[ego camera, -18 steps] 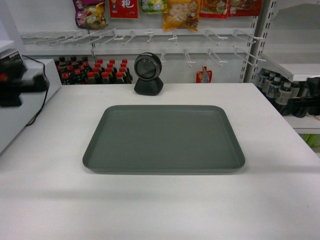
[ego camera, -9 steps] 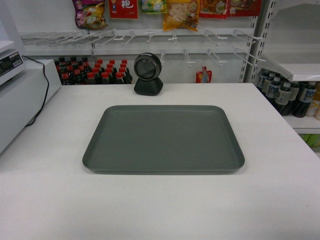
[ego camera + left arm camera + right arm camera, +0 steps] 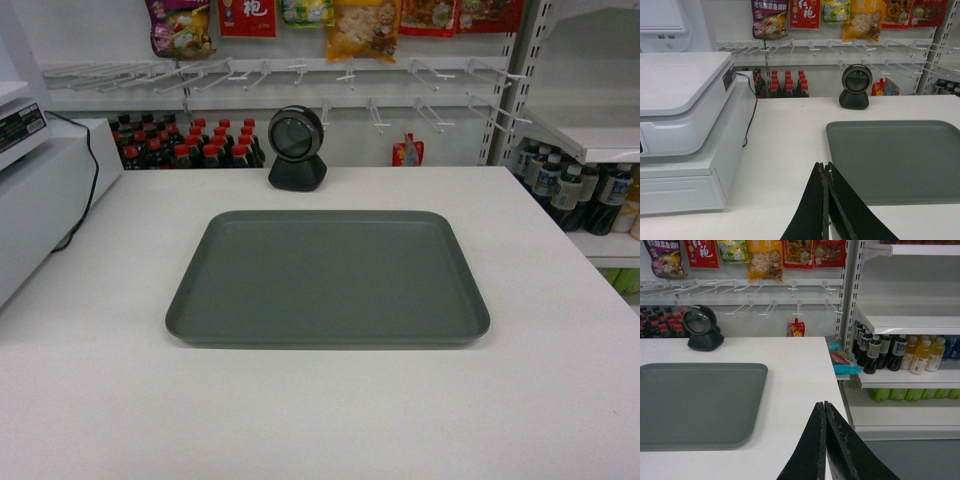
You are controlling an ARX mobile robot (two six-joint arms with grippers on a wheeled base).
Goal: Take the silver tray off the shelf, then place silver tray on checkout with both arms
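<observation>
The silver tray lies flat on the white checkout, in front of the black scanner. No gripper touches it, and neither arm shows in the head view. My left gripper is shut with nothing in it, above the counter off the tray's near left corner. My right gripper is shut and empty, above the counter near its right edge, off the tray's right side. A white shelf stands to the right of the checkout.
A white register with a black cable sits on the counter's left. Red-capped bottles and peg hooks with snack bags stand behind. Drink bottles fill the right shelving, and grey floor lies below the counter's right edge.
A second ago both arms showed at the left and right edges of the head view. They have since drawn out of that view. The tray has not moved.
</observation>
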